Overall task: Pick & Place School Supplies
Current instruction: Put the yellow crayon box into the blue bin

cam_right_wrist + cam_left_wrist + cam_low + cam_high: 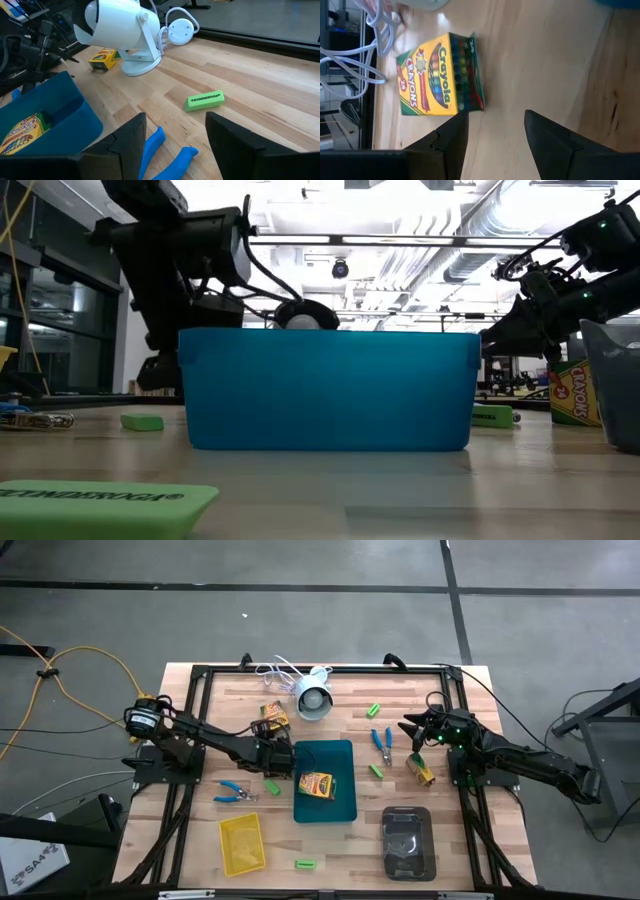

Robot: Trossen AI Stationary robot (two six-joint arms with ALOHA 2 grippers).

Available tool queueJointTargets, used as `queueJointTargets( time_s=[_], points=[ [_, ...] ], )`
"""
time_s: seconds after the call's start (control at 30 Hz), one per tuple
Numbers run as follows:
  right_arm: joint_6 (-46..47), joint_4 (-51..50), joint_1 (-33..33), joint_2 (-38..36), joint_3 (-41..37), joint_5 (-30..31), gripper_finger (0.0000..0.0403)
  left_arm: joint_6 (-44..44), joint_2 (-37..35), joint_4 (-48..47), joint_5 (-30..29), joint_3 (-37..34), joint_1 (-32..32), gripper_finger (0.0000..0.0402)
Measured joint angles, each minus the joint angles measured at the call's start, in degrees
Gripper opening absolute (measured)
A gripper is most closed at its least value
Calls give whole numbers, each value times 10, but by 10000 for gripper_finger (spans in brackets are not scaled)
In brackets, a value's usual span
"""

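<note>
My left gripper (266,732) is open over the table, its fingers pointing at a yellow-orange crayon box (440,75) that lies flat on the wood just ahead of them, near the white cables. My right gripper (412,730) is open and hovers above a blue-handled scissor tool (167,150), whose handles show between its fingers. A second crayon box (316,785) lies in the teal tray (340,755), and a third (420,768) stands near the right arm. Another blue-handled tool (235,791) lies left of the teal tray. Small green blocks (375,710) (376,770) (271,786) are scattered on the table.
A white round device (313,697) with its cable stands at the far middle of the table. The yellow tray (241,843) and the dark grey tray (407,842) sit near the front edge. One more green block (305,864) lies between them. Black frame rails run along both table sides.
</note>
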Motion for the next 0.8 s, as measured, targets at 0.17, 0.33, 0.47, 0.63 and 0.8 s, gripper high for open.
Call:
queueJointTargets(
  time_s=[0.17, 0.33, 0.47, 0.63, 0.8],
  points=[
    [0, 0, 0, 0, 0, 0, 197, 1, 10, 10, 1, 0, 0, 184],
    [0, -1, 0, 0, 0, 0, 197, 5, 21, 7, 0, -1, 2, 183],
    [0, -1, 0, 0, 0, 0, 197, 5, 30, 13, -5, -1, 5, 172],
    [0, -1, 0, 0, 0, -1, 197, 15, 42, 19, -13, -1, 8, 152],
    [0, 0, 0, 0, 0, 0, 197, 26, 53, 28, -17, 0, 11, 150]
  ],
)
